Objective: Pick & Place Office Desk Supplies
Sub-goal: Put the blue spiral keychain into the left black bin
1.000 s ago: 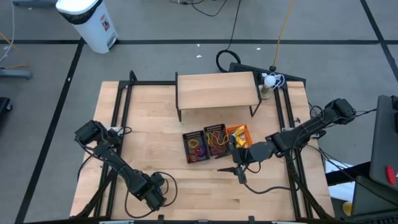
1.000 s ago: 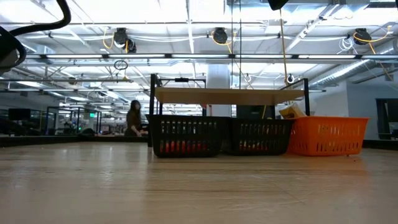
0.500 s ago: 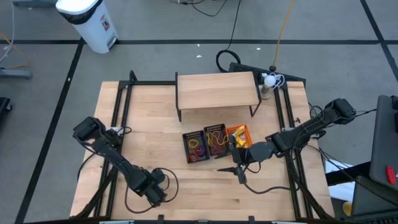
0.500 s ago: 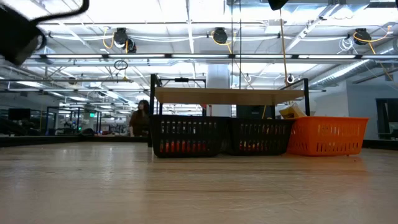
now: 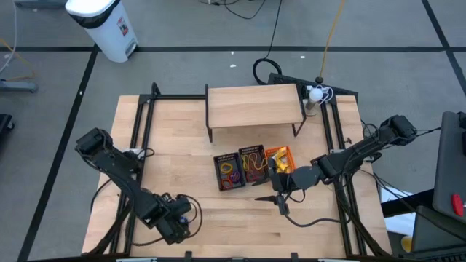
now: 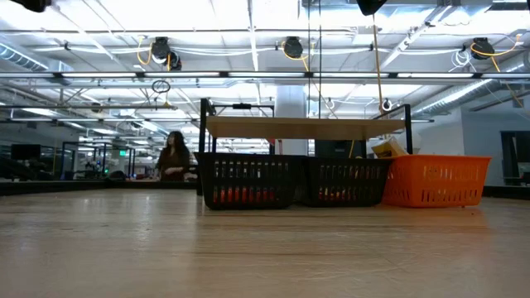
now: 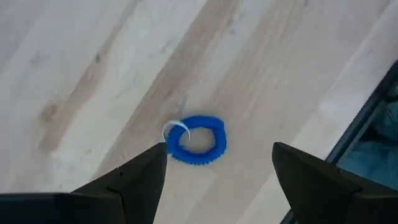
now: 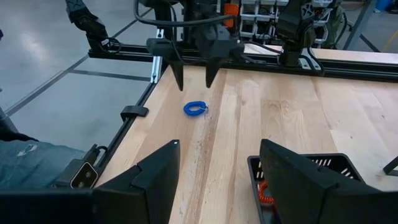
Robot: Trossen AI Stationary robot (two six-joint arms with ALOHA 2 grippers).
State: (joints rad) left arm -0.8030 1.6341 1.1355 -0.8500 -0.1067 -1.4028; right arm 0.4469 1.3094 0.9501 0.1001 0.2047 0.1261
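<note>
On table (image 5: 218, 225), one blue ring (image 7: 197, 140), three baskets (image 5: 253, 167)

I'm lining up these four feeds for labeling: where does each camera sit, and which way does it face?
High: overhead, straight down on the table; both arms, three bins, shelf.
Low: table height, level across to the bins and room; no tool visible.
Left wrist: above the table, looking down at a blue ring between the left tool's open fingers.
Right wrist: looks across the table past the right tool to the left tool.
Shared: both wrist views show the ring.
</note>
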